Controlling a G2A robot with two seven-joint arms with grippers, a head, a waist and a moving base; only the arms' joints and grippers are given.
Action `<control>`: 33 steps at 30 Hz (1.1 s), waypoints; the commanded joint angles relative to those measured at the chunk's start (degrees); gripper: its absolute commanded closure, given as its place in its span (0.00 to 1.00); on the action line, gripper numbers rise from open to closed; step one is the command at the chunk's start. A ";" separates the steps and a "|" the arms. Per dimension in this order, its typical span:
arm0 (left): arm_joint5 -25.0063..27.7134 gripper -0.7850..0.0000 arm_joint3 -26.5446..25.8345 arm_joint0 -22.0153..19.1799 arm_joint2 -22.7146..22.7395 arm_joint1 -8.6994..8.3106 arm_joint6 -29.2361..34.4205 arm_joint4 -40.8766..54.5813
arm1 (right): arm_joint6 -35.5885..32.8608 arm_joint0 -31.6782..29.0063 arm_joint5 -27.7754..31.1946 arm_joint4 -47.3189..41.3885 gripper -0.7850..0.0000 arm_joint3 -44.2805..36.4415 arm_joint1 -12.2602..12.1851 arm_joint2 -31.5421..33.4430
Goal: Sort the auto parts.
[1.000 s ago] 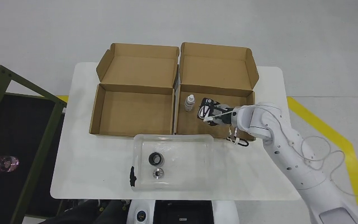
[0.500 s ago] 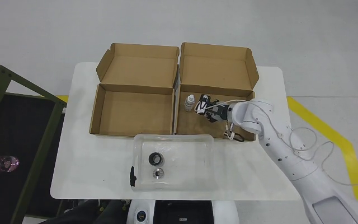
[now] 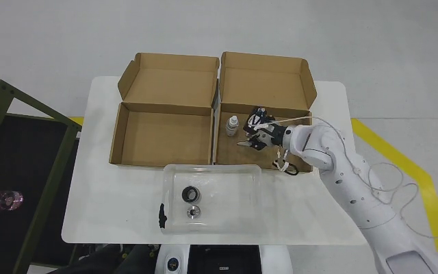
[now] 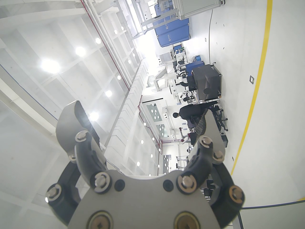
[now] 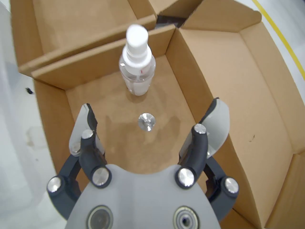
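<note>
My right gripper hangs open above the right cardboard box, with nothing between its fingers. Just below it, a small round silver part lies on the box floor. Beyond the part stands a clear bottle with a white cap, close to the box's corner. The top view has the right gripper beside the bottle. My left gripper is open and empty, pointing across the hall and slightly up.
The left cardboard box is open beside the right box. A clear plastic tray in front of them holds a black ring and a silver part. A small black piece sits at its left edge.
The right arm's wrist shifted slightly and turned a little, staying over the right box. The bottle and the tray's parts have not moved.
</note>
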State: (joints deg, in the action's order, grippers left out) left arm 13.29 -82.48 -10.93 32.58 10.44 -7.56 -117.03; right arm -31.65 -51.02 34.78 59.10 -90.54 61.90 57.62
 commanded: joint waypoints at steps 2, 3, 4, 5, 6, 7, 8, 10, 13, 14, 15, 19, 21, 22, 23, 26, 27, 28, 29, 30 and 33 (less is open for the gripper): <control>0.00 0.00 0.00 0.00 0.00 0.00 0.00 0.00 | -1.54 -2.44 0.03 -2.63 0.00 -4.69 -0.55 2.15; 0.00 0.00 0.00 0.00 0.00 0.00 0.00 0.00 | -1.81 -3.21 0.15 -2.63 0.00 -6.35 -0.74 2.74; 0.00 0.00 0.00 0.00 0.00 0.00 0.00 0.00 | -1.87 -3.96 0.24 -2.37 0.00 -8.00 -0.91 3.24; 0.00 0.00 0.00 0.00 0.00 0.00 0.00 0.00 | -1.89 -4.74 0.29 -1.94 0.00 -9.45 -1.06 3.64; 0.00 0.00 0.00 0.00 0.00 0.00 0.00 0.00 | -1.78 -5.52 0.50 -1.33 0.00 -11.21 -1.19 3.85; 0.00 0.00 0.00 0.00 0.00 0.00 0.00 0.00 | -1.64 -6.30 0.48 -0.63 0.00 -12.63 -1.31 4.07; 0.00 0.00 0.00 0.00 0.00 0.00 0.00 0.00 | -1.59 -7.02 0.92 0.50 0.00 -14.22 -1.43 4.05; 0.00 0.00 0.00 0.00 0.00 0.00 0.00 0.00 | -0.52 -8.61 1.40 1.54 0.00 -16.89 -1.54 3.79; 0.00 0.00 0.00 0.00 0.00 0.00 0.00 0.00 | 1.07 -10.72 1.56 3.50 0.00 -20.20 -1.57 2.77; 0.00 0.00 0.00 0.00 0.00 0.00 0.00 0.00 | 1.74 -11.39 1.30 3.88 0.00 -21.17 -1.53 2.27; 0.00 0.00 0.00 0.00 0.00 0.00 0.00 0.00 | 2.24 -11.92 0.95 4.68 0.00 -21.89 -1.49 1.80; 0.00 0.00 0.00 0.00 0.00 0.00 0.00 0.00 | 6.30 -13.61 0.73 6.85 0.00 -22.77 -1.19 -0.47; 0.00 0.00 0.00 0.00 0.00 0.00 0.00 0.00 | 8.11 -14.25 0.32 7.67 0.00 -22.53 -1.01 -1.47; 0.00 0.00 0.00 0.00 0.00 0.00 0.00 0.00 | 8.78 -14.41 0.13 8.12 0.00 -22.49 -0.91 -1.95; 0.00 0.00 0.00 0.00 0.00 0.00 0.00 0.00 | 9.42 -14.58 -0.01 8.42 0.00 -22.50 -0.79 -2.59; 0.00 0.00 0.00 0.00 0.00 0.00 0.00 0.00 | 10.43 -14.51 -0.38 9.55 0.00 -22.92 -0.27 -5.32; 0.00 0.00 0.00 0.00 0.00 0.00 0.00 0.00 | 10.56 -14.20 -0.59 9.96 0.00 -22.88 -0.05 -6.23; 0.00 0.00 0.00 0.00 0.00 0.00 0.00 0.00 | 10.59 -13.78 -0.66 10.39 0.00 -22.81 0.19 -7.23; 0.00 0.00 0.00 0.00 0.00 0.00 0.00 0.00 | 10.59 -13.28 -0.63 10.75 0.00 -22.70 0.44 -8.18; 0.00 0.00 0.00 0.00 0.00 0.00 0.00 0.00 | 10.55 -12.75 -0.71 11.06 0.00 -22.48 0.68 -9.03; 0.00 0.00 0.00 0.00 0.00 0.00 0.00 0.00 | 10.32 -11.12 -0.80 12.00 0.00 -21.67 1.49 -11.81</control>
State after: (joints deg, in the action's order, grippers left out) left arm 13.29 -82.48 -10.93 32.58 10.44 -7.56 -117.03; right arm -21.29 -62.65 34.06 70.89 -112.53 63.15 46.66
